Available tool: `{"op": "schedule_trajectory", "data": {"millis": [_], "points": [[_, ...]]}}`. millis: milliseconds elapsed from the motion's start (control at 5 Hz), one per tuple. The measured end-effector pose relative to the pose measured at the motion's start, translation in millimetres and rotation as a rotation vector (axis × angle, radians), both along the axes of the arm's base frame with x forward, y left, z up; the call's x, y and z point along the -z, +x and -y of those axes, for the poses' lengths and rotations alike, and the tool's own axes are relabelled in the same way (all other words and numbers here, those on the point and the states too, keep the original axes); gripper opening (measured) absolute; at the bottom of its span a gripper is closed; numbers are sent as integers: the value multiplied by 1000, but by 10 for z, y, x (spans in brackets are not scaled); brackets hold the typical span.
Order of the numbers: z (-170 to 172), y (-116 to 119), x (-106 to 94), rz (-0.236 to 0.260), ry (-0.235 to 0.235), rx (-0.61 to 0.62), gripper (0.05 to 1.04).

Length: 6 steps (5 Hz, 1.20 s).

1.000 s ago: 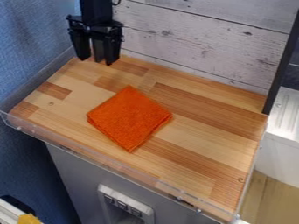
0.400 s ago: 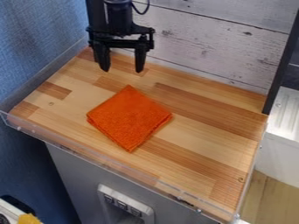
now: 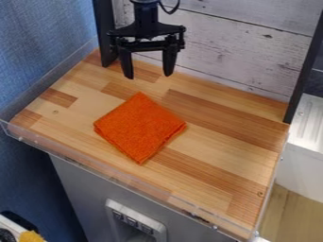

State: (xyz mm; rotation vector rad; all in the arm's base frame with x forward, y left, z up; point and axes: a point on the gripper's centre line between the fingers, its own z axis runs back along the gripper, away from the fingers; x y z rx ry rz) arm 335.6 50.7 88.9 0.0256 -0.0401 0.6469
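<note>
Gripper (image 3: 148, 76) upper left of frame, fingers apart, nothing held. Nearest item: folded orange cloth (image 3: 139, 127) on wooden desk (image 3: 227, 134).

Fixed camera looks down at a slant on wooden surface (image 3: 217, 134).
From near the clear front lip (image 3: 126, 181), the view faces the whitewashed plank wall (image 3: 233, 52).

Tool (image 3: 149, 75) farther right, beyond post (image 3: 105, 35).

No legible txt, labels or nos. on anything.
</note>
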Motion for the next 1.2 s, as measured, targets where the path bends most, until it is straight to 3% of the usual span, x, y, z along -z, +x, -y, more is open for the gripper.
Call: {"op": "schedule_trajectory", "data": {"millis": [200,600,1000,1200], "points": [[67,-51,-76,15,0,-68,999],[111,-187,-51,-14,-7,-144,956],[144,-316,92,-54,-20,-176,376],[164,-342,136,-57,-31,-181,160]]}}
